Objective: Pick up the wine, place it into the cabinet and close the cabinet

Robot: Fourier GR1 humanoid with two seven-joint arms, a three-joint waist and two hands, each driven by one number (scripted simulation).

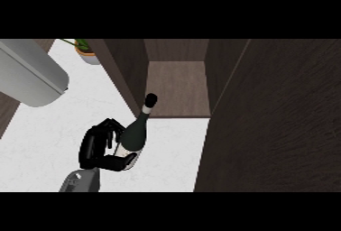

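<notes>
We judge the carrying step under way: our left robot hand [96,149] is curled round the wine bottle [135,132], held above the white worktop [40,135] just before the open cabinet [177,88], so next comes easing it inside.

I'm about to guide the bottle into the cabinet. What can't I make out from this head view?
- Wine bottle: its base is hidden by the left hand curled round it.
- Right hand: not in view at all.
- Cabinet: its top and upper inside are cut off by the frame's upper edge.
- Cabinet door: it fills the right side and is cut by the right edge; no handle shows.
- Potted plant: cut off by the upper edge.
</notes>
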